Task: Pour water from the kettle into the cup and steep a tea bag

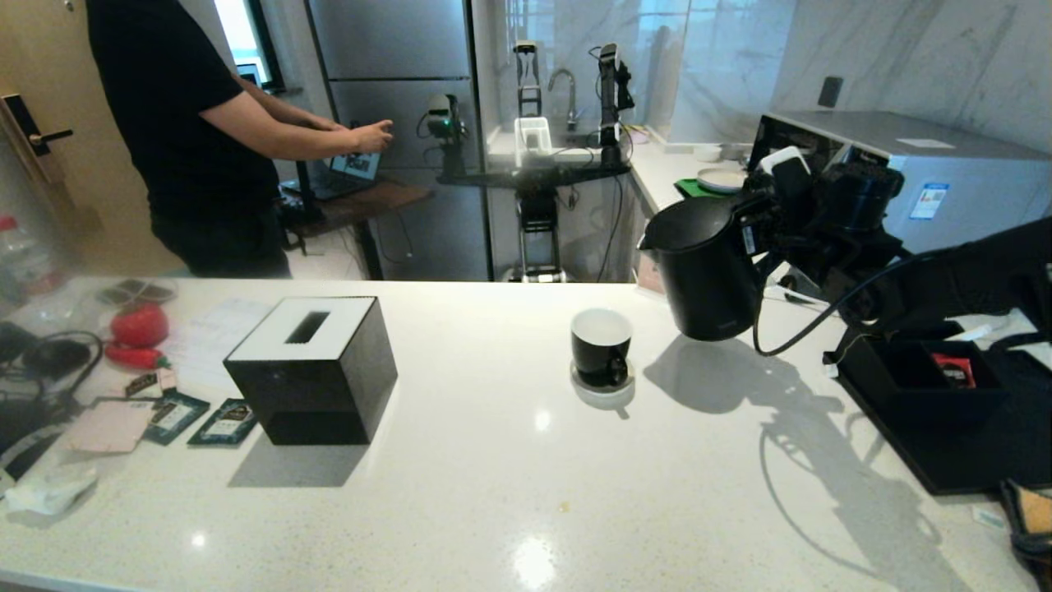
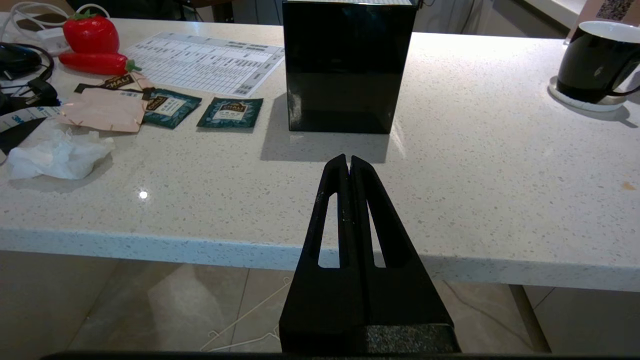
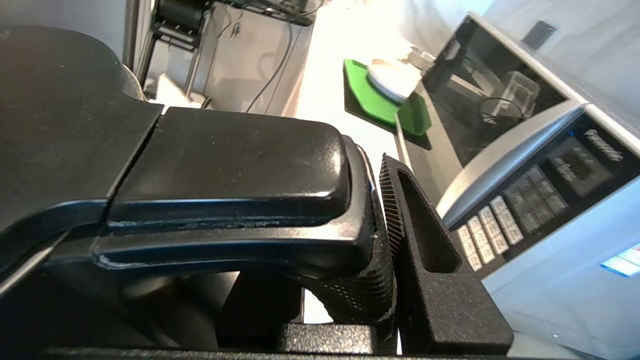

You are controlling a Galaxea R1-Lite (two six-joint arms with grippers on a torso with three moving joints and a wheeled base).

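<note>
Gripping the kettle [image 1: 705, 271] aloft beside the cup [image 1: 601, 345], right gripper [image 1: 768, 215]

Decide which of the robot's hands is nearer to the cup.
Right. The right hand holds the kettle aloft just beside the cup; the left hand sits shut at the counter's near edge, farther off.

Head looks down; left wrist low — both share cup [image 1: 601, 345]

Matte black kettle [image 1: 708, 271]; glossy black cup [image 1: 602, 347], white inside; white speckled counter [image 1: 509, 485].
</note>
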